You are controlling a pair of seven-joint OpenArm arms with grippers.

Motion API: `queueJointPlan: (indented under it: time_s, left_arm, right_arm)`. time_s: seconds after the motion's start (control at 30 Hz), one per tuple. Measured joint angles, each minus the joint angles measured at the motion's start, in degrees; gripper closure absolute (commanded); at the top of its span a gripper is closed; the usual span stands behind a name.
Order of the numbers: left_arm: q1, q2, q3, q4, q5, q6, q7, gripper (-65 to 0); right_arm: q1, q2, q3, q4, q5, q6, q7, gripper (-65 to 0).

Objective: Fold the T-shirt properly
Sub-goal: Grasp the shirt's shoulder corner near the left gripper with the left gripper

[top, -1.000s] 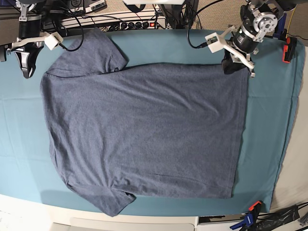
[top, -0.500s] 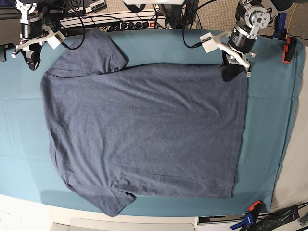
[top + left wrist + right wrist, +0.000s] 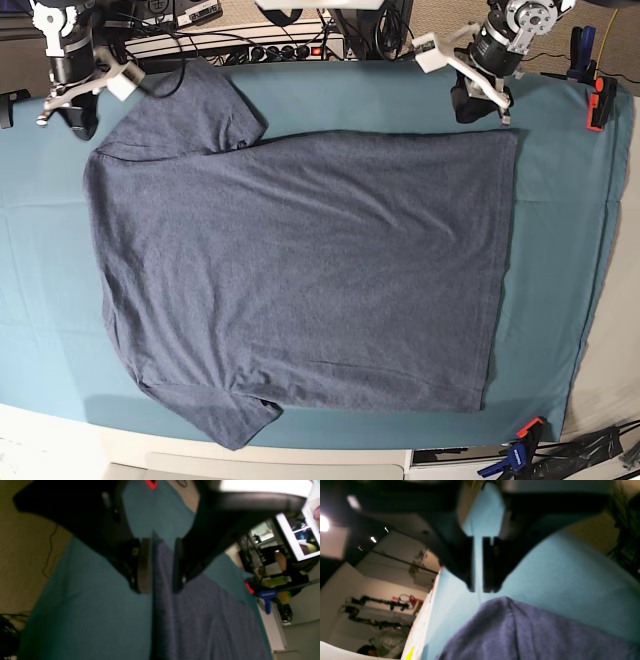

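Now the T-shirt lies flat on the surface. Both the left gripper and right gripper hang slightly open, holding nothing. A sloppy grab could bunch the cloth.

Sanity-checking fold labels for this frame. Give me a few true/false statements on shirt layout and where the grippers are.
1. The T-shirt lies spread flat on the teal table cloth. True.
2. White block lettering shows on the shirt's upper side. False: the visible side is plain.
3. The left gripper hovers near the shirt's top right corner in the base view. True.
4. The right gripper is clamped on a sleeve. False: in the right wrist view only teal cloth shows between its jaws, and the shirt lies clear of them.
5. The shirt is already folded in half. False: both sleeves and the full body are laid out in one layer.
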Motion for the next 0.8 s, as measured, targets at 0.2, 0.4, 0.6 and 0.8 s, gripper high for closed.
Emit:
queueJointPlan:
  time_s: [0.2, 0.4, 0.6, 0.8]
  left_arm:
    - [0.0, 0.0, 0.0, 0.0, 0.0, 0.0, 0.0, -16.4]
    - [0.0, 0.0, 0.0, 0.0, 0.0, 0.0, 0.0, -16.4]
    - [0.0, 0.0, 0.0, 0.0, -2.2, 0.0, 0.0, -16.4]
    - [0.0, 0.0, 0.0, 0.0, -2.2, 0.0, 0.0, -16.4]
  right_arm:
    - [0.0, 0.2, 0.0, 0.0, 2.0, 2.8, 3.2, -23.7]
    - [0.0, 2.1, 0.0, 0.0, 1.1, 9.4, 4.3, -23.6]
    - [0.0, 6.6, 0.0, 0.0, -0.9, 11.6, 4.3, -23.7]
    - [-0.7, 10.5, 0.0, -0.3, -1.0, 19.7, 6.9, -23.6]
